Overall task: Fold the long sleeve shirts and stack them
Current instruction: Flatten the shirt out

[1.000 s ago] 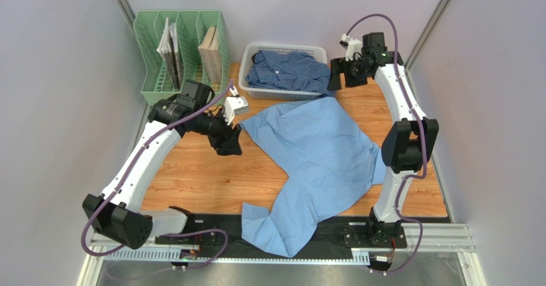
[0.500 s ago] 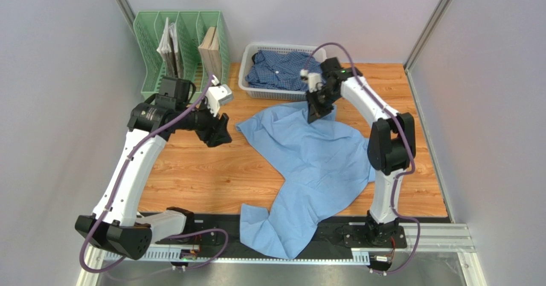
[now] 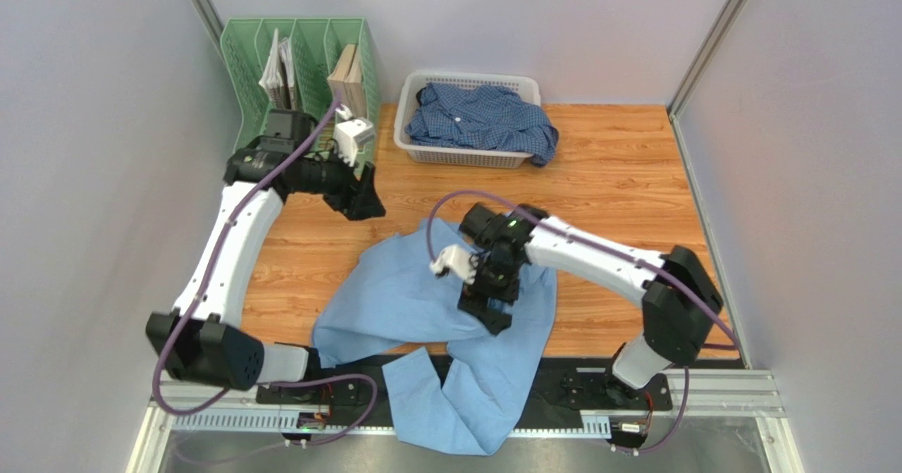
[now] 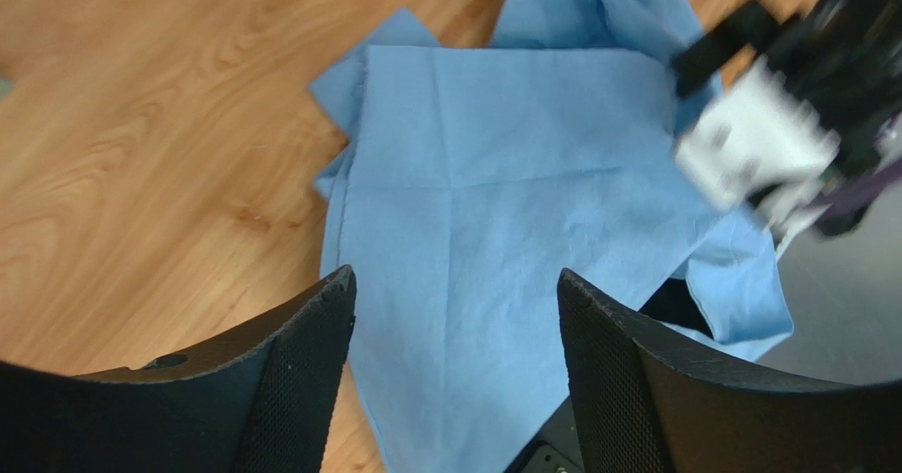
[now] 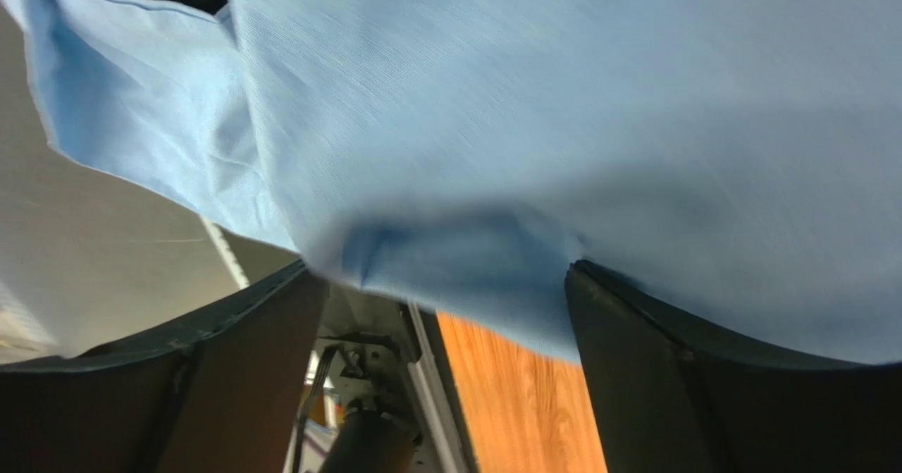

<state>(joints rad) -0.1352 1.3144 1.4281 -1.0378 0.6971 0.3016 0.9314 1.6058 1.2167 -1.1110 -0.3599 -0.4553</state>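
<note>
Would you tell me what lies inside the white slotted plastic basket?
A crumpled dark blue checked shirt, draping over the right rim of the basket; anything beneath is hidden.

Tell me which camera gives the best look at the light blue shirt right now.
Top external: nearly the whole light blue shirt shows, crumpled on the table with a part hanging over the near edge. Left wrist shows much of it, partly hidden by the grippers; right wrist gives a blurred close-up of cloth.

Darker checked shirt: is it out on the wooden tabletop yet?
No, the darker checked shirt lies bunched inside the white basket, with one part draped over its right rim.
</note>
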